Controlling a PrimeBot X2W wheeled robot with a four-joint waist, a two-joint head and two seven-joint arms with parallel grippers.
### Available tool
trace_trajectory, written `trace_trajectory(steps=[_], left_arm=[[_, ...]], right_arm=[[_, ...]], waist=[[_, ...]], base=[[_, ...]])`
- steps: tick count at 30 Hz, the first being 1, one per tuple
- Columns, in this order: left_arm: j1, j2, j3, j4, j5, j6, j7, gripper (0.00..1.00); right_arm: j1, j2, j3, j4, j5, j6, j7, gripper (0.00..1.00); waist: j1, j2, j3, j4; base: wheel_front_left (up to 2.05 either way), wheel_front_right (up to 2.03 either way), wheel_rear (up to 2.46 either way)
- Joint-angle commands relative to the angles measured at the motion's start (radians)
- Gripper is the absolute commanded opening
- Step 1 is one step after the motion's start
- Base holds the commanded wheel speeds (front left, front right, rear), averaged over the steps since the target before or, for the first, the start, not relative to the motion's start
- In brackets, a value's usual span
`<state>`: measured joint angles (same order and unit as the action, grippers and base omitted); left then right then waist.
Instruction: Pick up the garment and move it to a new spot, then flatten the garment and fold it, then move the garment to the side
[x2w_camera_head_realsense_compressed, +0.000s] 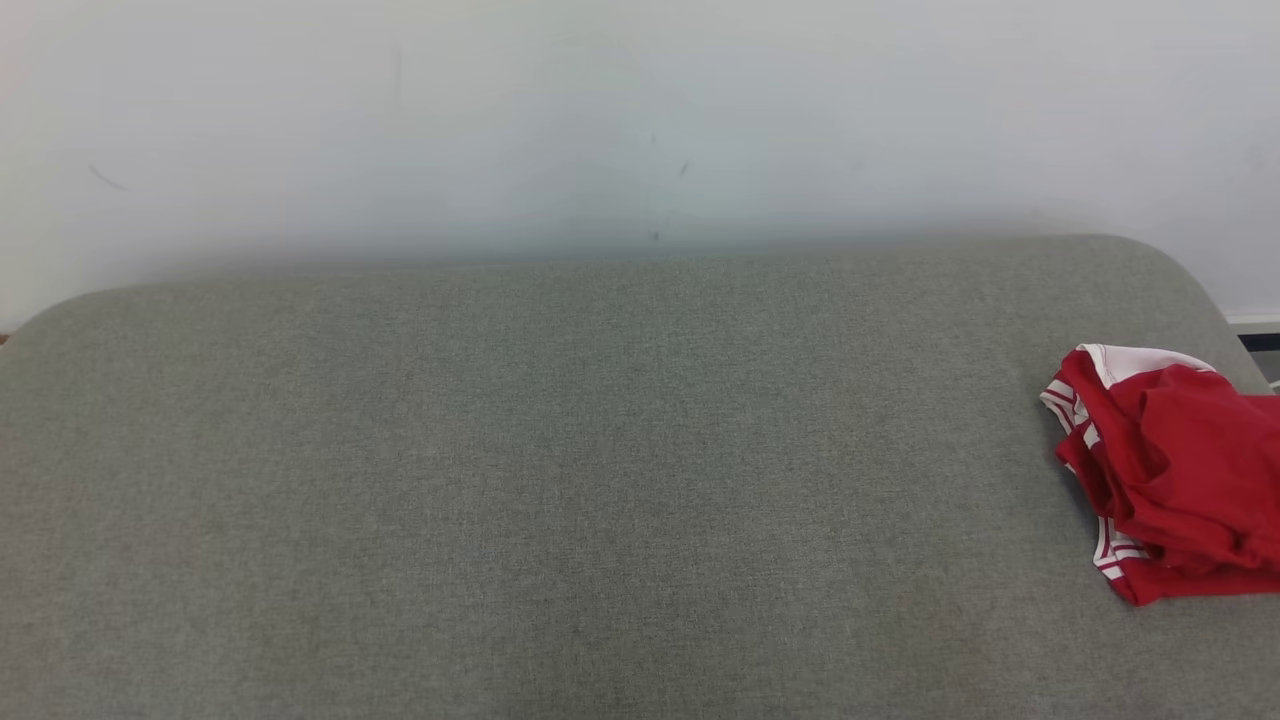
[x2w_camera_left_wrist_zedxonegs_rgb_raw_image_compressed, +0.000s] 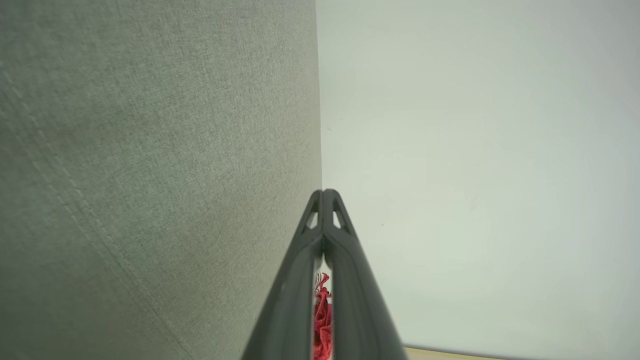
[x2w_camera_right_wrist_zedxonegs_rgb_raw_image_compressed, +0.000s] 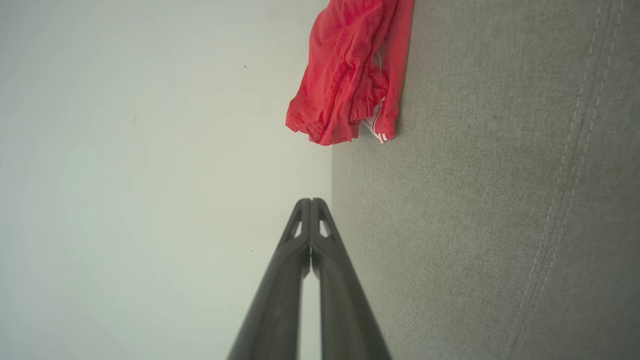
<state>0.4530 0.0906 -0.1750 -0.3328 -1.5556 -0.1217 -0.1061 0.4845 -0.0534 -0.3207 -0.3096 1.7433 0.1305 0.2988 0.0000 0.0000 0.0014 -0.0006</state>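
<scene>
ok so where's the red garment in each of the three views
head view: red garment at the far right on the grey cushion, cut by the frame edge.
left wrist view: a sliver of it at bottom centre, seen through the slit in the shut left hand.
right wrist view: top centre, lying bunched on the cushion.
shared landmark: the line where the grey cushion meets the pale wall.

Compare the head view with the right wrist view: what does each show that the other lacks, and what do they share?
Head view: the grey cushion across its full width with rounded far corners, and the crumpled red garment lying at its right end. Right wrist view: the right gripper, fingers shut and empty, plus a stitched seam in the cushion. Shared: garment, cushion, pale wall.
</scene>
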Motion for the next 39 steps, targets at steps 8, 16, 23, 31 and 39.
trace_trajectory(steps=[8, 16, 23, 31, 39], left_arm=[[0.028, -0.008, 0.009, -0.011, -0.03, -0.015, 0.007, 0.0], [0.028, -0.009, 0.01, -0.011, -0.029, -0.015, 0.008, 0.0], [0.029, -0.01, 0.011, -0.011, -0.028, -0.015, 0.01, 0.0], [0.029, -0.011, 0.012, -0.011, -0.027, -0.015, 0.012, 0.0], [0.029, -0.012, 0.013, -0.011, -0.026, -0.015, 0.014, 0.0]], right_arm=[[0.019, 0.004, -0.014, -0.007, 0.041, 0.0, 0.007, 0.0], [0.019, 0.004, -0.014, -0.007, 0.041, 0.0, 0.007, 0.0], [0.019, 0.004, -0.013, -0.007, 0.041, 0.0, 0.007, 0.0], [0.02, 0.004, -0.013, -0.007, 0.041, 0.0, 0.006, 0.0], [0.02, 0.004, -0.013, -0.007, 0.041, 0.0, 0.006, 0.0]], waist=[[0.0, 0.0, 0.0, 0.0], [0.0, 0.0, 0.0, 0.0], [0.0, 0.0, 0.0, 0.0], [0.0, 0.0, 0.0, 0.0], [0.0, 0.0, 0.0, 0.0]], base=[[0.0, 0.0, 0.0], [0.0, 0.0, 0.0], [0.0, 0.0, 0.0], [0.0, 0.0, 0.0], [0.0, 0.0, 0.0]])
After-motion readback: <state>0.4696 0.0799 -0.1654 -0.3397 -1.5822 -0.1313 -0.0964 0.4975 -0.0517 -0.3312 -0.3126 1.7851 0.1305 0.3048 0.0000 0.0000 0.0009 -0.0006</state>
